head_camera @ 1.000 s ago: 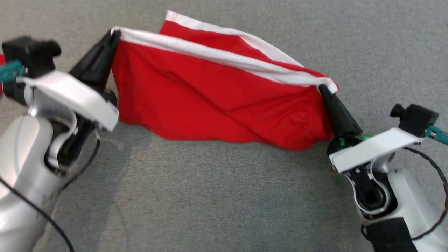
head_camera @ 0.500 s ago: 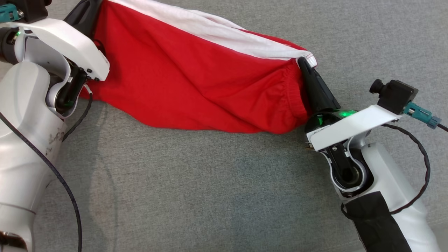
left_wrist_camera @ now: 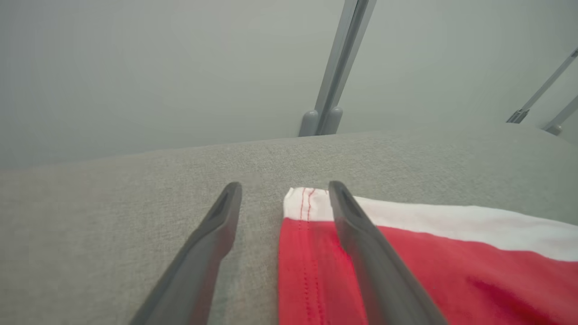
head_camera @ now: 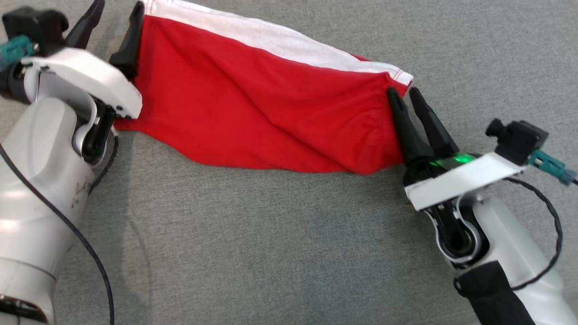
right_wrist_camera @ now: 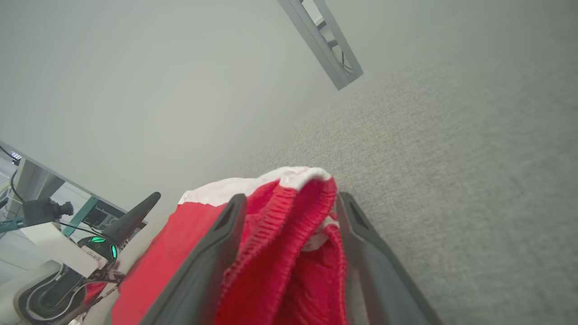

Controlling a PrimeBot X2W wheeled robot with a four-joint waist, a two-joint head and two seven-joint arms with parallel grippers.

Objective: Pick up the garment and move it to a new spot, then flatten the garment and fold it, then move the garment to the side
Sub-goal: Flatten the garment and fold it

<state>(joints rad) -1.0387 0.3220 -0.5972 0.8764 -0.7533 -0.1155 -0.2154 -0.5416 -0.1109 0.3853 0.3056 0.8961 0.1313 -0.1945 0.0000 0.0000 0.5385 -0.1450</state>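
Note:
The garment (head_camera: pixel 253 104) is a red pair of shorts with a white band. It lies stretched out on the grey surface, slanting from upper left to right. My left gripper (head_camera: pixel 117 11) stands open at its left end, and in the left wrist view the left gripper (left_wrist_camera: pixel 284 187) has one finger over the white corner of the garment (left_wrist_camera: pixel 451 257). My right gripper (head_camera: pixel 402 92) is open at the right end. In the right wrist view the gathered red waistband of the garment (right_wrist_camera: pixel 280 253) sits loose between the spread fingers of the right gripper (right_wrist_camera: pixel 292 198).
A grey fabric surface (head_camera: pixel 280 243) stretches wide in front of the garment. Its far edge and a grey metal post (left_wrist_camera: pixel 336 67) show in the left wrist view, and a metal frame (right_wrist_camera: pixel 325 40) in the right wrist view. My left gripper (right_wrist_camera: pixel 131 219) also appears there.
Both grippers were shut on the garment's two ends and have opened, letting go. The garment has settled onto the surface. The head view has stayed much the same.

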